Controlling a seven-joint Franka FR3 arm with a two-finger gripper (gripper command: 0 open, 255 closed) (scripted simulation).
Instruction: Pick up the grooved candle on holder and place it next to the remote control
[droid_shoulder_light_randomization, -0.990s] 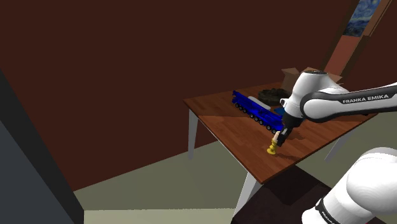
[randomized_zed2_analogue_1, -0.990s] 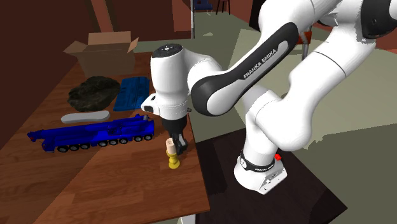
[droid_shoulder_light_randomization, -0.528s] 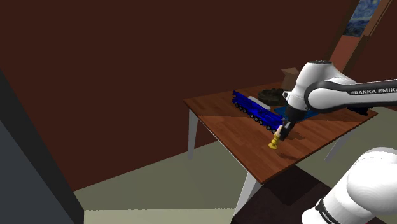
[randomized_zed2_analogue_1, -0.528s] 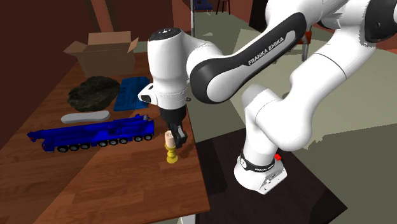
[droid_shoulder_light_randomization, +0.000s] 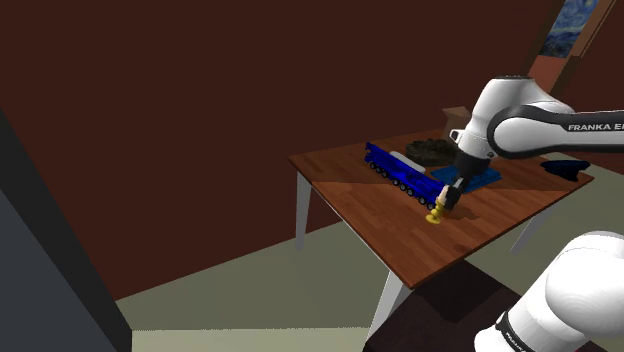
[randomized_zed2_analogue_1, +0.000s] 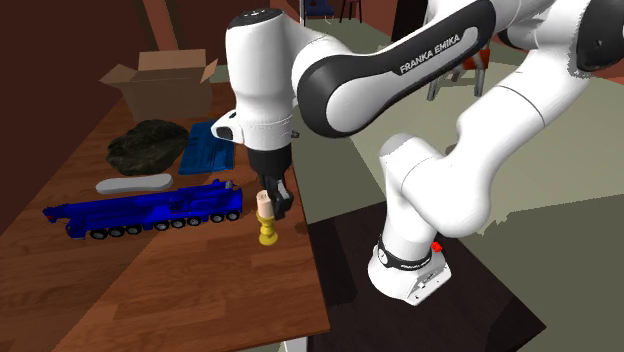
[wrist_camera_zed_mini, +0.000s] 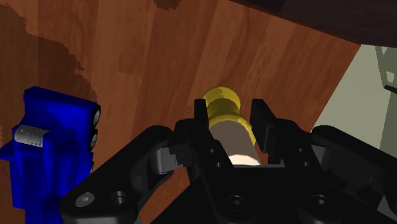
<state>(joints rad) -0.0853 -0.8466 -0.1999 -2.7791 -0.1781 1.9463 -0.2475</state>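
Note:
A pale candle on a yellow holder (randomized_zed2_analogue_1: 266, 222) hangs a little above the brown wooden table (randomized_zed2_analogue_1: 200, 295), near its edge on the arm's side. My black gripper (randomized_zed2_analogue_1: 272, 200) is shut on the candle's upper part from above. In the wrist view the fingers (wrist_camera_zed_mini: 201, 114) clasp the candle (wrist_camera_zed_mini: 230, 137) on both sides, and the yellow base points down at the wood. In the shoulder view the candle (droid_shoulder_light_randomization: 437, 213) hangs under the gripper (droid_shoulder_light_randomization: 447, 200), beside the blue crane truck (droid_shoulder_light_randomization: 400, 172). The pale grey remote control (randomized_zed2_analogue_1: 133, 184) lies beyond the truck (randomized_zed2_analogue_1: 150, 211).
Behind the remote lie a dark lump (randomized_zed2_analogue_1: 147, 143), a flat blue case (randomized_zed2_analogue_1: 208, 146) and an open cardboard box (randomized_zed2_analogue_1: 165, 80). The truck's end (wrist_camera_zed_mini: 51, 153) is close beside the gripper. The table edge runs just under the candle, with floor and my stand beyond.
The gripper has lifted the candle off the table and carried it a short way toward the truck and the far end of the table.

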